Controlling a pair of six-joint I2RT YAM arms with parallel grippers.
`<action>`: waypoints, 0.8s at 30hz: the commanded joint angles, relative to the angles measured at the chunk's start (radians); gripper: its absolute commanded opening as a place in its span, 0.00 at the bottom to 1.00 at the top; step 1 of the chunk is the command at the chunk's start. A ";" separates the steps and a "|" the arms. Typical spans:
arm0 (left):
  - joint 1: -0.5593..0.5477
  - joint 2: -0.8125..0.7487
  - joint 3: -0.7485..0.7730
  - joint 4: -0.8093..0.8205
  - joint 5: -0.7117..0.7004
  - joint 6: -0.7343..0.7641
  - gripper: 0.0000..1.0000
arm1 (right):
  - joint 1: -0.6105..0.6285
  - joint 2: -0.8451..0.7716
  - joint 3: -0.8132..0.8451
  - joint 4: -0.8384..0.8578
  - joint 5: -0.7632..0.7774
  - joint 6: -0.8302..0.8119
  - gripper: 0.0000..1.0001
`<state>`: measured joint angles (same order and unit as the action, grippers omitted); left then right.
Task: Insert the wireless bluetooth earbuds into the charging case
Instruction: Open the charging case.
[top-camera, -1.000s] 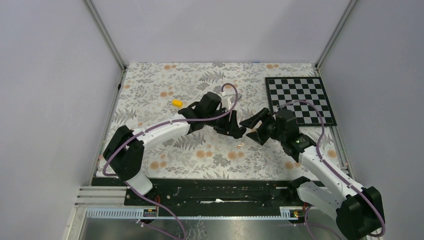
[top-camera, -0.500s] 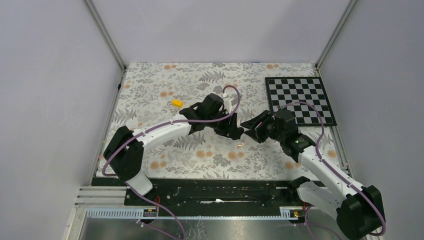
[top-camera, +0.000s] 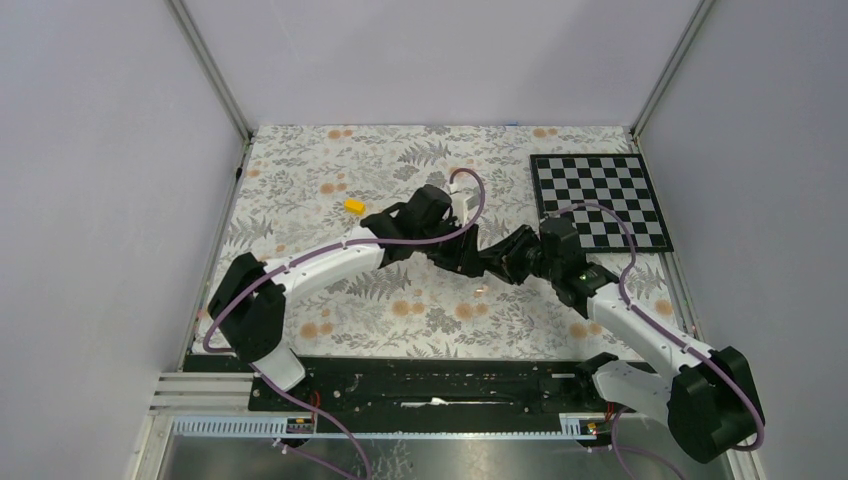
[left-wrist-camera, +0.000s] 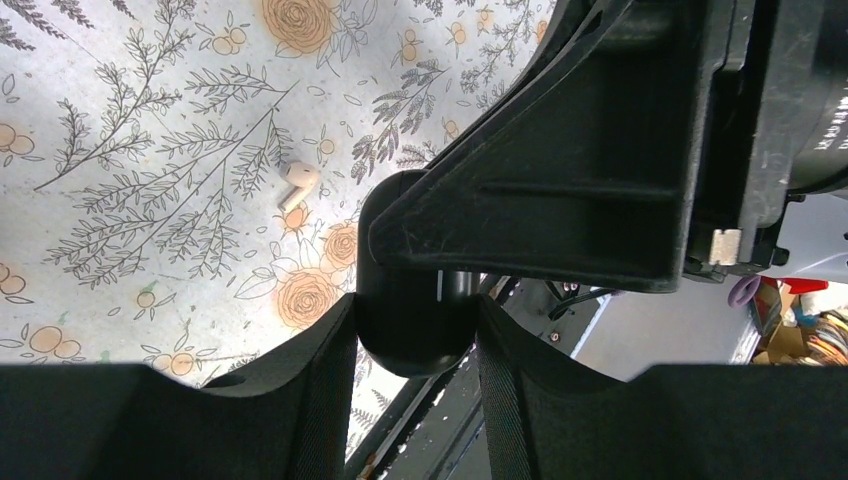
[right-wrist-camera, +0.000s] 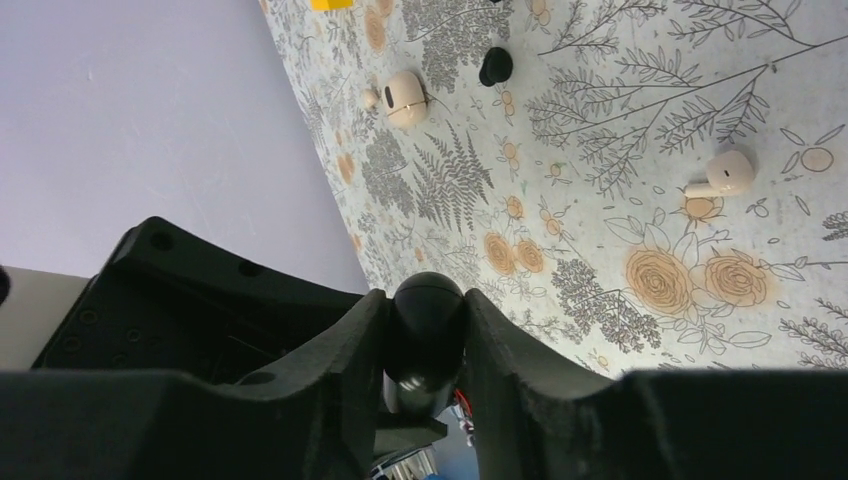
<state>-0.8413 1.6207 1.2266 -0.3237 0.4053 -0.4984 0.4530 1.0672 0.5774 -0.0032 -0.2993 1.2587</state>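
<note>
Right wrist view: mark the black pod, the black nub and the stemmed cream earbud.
black pod (right-wrist-camera: 427, 298): right wrist view, rounded top.
black nub (right-wrist-camera: 495, 65): right wrist view, middle.
cream earbud (right-wrist-camera: 728, 170): right wrist view, bulb.

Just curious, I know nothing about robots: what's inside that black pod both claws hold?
Only the outer shell of the black pod shows, held by the left gripper and right gripper. Its inside is hidden; they cover its sides.
</note>
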 joint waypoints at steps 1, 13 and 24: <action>-0.007 0.005 0.052 0.003 -0.024 0.022 0.37 | 0.012 -0.013 -0.005 0.051 -0.002 -0.010 0.30; 0.027 -0.141 0.099 -0.251 -0.044 0.090 0.99 | 0.008 -0.093 0.068 -0.056 -0.042 -0.354 0.00; 0.231 -0.398 -0.233 0.256 0.516 -0.191 0.99 | 0.007 -0.205 0.057 0.209 -0.351 -0.529 0.00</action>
<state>-0.6037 1.2694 1.0798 -0.3416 0.7143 -0.5636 0.4557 0.8879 0.6201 0.0238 -0.4915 0.7784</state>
